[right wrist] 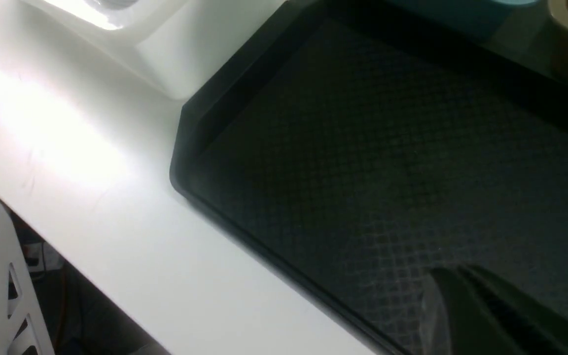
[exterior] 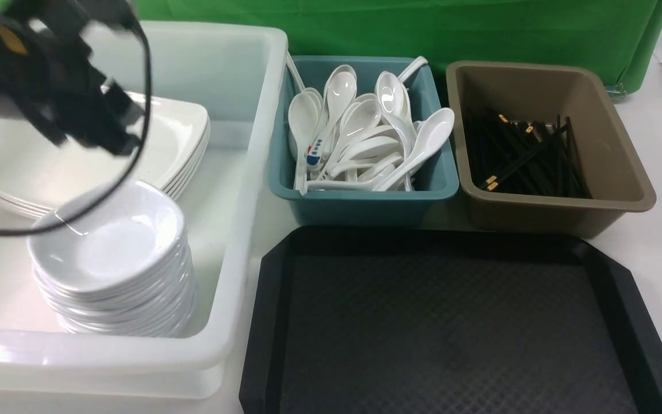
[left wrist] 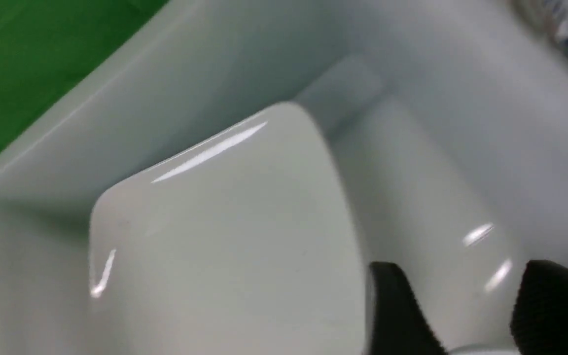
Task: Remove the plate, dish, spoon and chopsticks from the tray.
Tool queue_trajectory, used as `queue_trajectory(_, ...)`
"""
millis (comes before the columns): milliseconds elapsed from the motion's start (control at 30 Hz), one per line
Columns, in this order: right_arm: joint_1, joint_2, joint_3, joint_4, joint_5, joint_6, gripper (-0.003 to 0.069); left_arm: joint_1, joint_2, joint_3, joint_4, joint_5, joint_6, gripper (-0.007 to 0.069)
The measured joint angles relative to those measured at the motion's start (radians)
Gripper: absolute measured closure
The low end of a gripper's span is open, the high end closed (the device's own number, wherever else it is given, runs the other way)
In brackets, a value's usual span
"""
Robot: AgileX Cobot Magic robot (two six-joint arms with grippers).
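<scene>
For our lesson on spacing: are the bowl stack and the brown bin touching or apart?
Apart: the front view shows the teal bin standing between the bowl stack and the brown bin.

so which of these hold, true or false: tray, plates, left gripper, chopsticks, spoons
The black tray has a plate on it. False: no tableware shows on it.
Square plates are stacked inside the white bin. True.
The left gripper is clamped on a spoon. False: its jaws stand apart with nothing between them.
Black chopsticks lie in the brown bin. True.
The white spoons are in the brown bin. False: they're in the teal bin.
</scene>
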Motion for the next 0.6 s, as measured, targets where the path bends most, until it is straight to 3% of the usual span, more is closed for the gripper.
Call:
queue_trajectory(67,0.0,0.0,0.0,-0.001,0.0,0.0,0.0637,0.0,-0.128,0.032,-0.184,0.019,0.014,0.0514)
queue_trajectory(167,0.0,0.0,0.0,-0.013,-0.001,0.003,0.0637,0.0,-0.332,0.128,-0.411,0.019,0.097,0.0602)
queue_trajectory(267,0.0,0.0,0.0,-0.06,-0.013,0.048,0.0637,0.0,-0.548,0.281,-0.582,-0.016,0.178,0.0618)
queue_trajectory(367,0.0,0.0,0.0,-0.112,-0.016,0.084,0.0637,0.0,-0.692,0.399,-0.67,-0.066,0.241,0.0618)
queue_trajectory(600,0.0,0.0,0.0,-0.171,-0.029,0.145,0.0637,0.0,-0.914,0.623,-0.716,-0.196,0.298,0.0616)
